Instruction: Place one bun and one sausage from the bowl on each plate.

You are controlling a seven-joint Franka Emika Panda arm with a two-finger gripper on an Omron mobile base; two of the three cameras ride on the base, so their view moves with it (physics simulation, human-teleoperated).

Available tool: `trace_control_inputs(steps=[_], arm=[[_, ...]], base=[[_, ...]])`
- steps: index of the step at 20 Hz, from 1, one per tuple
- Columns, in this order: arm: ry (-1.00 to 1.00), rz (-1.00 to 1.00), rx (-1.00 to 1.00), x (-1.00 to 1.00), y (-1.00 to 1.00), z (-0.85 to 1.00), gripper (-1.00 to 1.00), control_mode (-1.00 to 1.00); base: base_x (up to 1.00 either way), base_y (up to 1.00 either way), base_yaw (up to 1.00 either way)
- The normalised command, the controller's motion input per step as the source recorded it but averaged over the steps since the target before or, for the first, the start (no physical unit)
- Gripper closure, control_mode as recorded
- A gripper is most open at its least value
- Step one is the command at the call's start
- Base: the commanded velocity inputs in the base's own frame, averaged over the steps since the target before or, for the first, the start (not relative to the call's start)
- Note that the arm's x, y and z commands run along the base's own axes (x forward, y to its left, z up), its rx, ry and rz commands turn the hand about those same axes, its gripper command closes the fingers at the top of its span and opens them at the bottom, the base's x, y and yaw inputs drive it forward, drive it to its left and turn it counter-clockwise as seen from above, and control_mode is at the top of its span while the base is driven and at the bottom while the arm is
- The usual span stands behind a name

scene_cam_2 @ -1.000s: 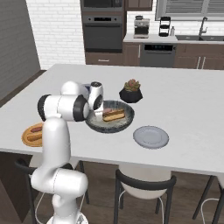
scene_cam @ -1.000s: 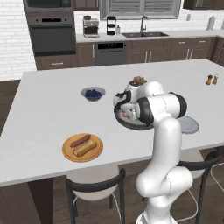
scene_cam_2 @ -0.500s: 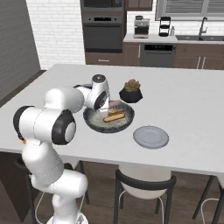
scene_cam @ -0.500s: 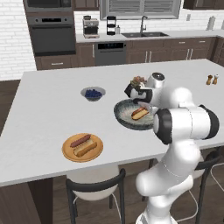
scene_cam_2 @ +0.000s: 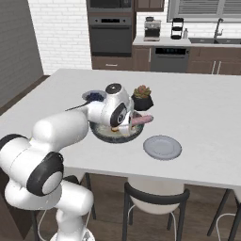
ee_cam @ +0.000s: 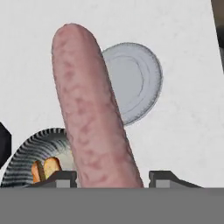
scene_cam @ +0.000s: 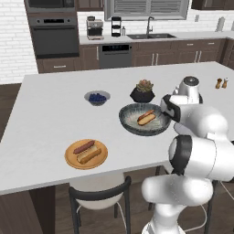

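I have a sausage (ee_cam: 94, 113) pinched in the end effector (ee_cam: 111, 177), its fingers closed on the sausage's lower end so it sticks out ahead of the hand. In the right base view the sausage (scene_cam_2: 142, 120) pokes out to the right of the wrist, above the right rim of the bowl (scene_cam_2: 101, 134). The orange-tan plate (scene_cam: 71, 160) at the near left of the surface (scene_cam: 50, 119) already carries a bun and a sausage, so I judge that half done. The pale grey plate (scene_cam_2: 162, 147) sits bare, just to the right of the bowl and a little nearer. A bun (scene_cam: 146, 118) lies in the bowl (scene_cam: 130, 123).

So I'm mid-carry with the second sausage. Next I need to swing right until the sausage hangs over the grey plate (ee_cam: 135, 83), lower it, then spread the fingers. After that, back to the bowl for the bun.
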Motion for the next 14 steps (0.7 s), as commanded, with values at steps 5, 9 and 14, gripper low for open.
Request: trace_control_inputs(steps=[5, 9, 14], arm=[[0.33, -0.15, 0.01, -0.10, -0.91, 0.01, 1.00, -1.00], [0.03, -0.01, 0.02, 0.00, -0.47, -0.44, 1.00, -1.00], [0.00, 0.01, 0.02, 0.00, -0.47, -0.76, 1.00, -1.00]], base=[[0.00, 0.00, 0.00], [0.00, 0.00, 0.00], [0.00, 0.00, 0.00]])
